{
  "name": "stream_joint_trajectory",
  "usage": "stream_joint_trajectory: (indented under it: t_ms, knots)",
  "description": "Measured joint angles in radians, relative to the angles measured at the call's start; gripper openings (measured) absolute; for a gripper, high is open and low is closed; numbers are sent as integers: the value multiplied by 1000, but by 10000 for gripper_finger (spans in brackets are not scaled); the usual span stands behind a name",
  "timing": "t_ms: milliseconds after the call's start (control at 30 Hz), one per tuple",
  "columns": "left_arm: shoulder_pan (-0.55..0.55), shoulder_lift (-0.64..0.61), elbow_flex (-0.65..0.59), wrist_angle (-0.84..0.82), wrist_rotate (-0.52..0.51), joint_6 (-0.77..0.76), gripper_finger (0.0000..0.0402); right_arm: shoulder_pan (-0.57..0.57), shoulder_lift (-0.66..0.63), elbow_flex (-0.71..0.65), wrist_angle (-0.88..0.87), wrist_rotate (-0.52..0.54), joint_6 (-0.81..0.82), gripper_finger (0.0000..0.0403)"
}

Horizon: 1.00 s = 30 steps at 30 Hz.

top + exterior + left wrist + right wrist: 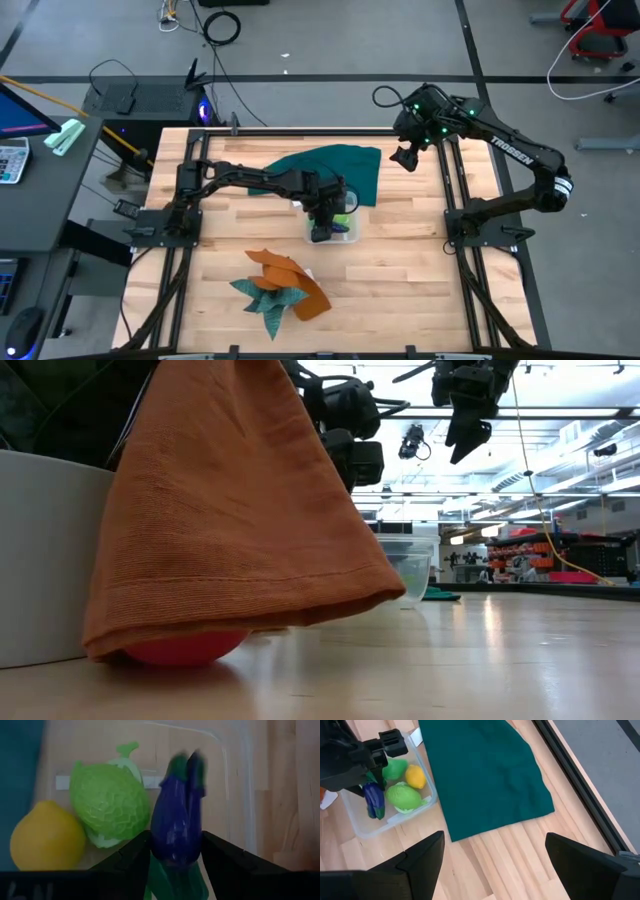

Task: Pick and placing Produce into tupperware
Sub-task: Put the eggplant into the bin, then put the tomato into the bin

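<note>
The clear tupperware (352, 234) stands mid-table and holds a yellow lemon (47, 837), a light green leafy piece (110, 802) and a green piece (395, 769). My left gripper (175, 845) is over the tub, shut on a purple eggplant (372, 800). My right gripper (492, 845) hangs open, high over the table's far right, with nothing between its fingers. A red piece (185, 648) lies on the table under an orange cloth (220, 510). My left gripper pinches the eggplant's thick purple body (176, 832) between its two fingers (132, 855). The fingers slant down from the table's left side. The eggplant's green-capped end (192, 767) points away from the fingers into the tub. Whether it touches the tub's floor, I cannot tell.
A large dark green cloth (335, 165) lies spread just beyond the tub, toward the far edge. Orange and teal cloths (280, 285) are heaped near the front edge. A white object (40, 560) stands beside the orange cloth in the low view.
</note>
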Motion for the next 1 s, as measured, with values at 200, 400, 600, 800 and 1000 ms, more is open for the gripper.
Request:
stream_joint_trajectory:
  t_ms: [200,400,600,800,1000]
  knots:
    - [-7,0,0,1,0,0,210,0,0,0,0,0,0,307]
    - [6,-22,0,-26,0,-2,235,0,0,0,-1,0,0,307]
    - [69,-116,0,-93,-8,-86,232,0,0,0,-1,0,-8,307]
    - [161,-189,1,-288,-92,-332,218,-1,0,0,0,0,-16,307]
    - [213,-198,-1,-549,-52,-553,227,-1,0,0,18,0,-16,307]
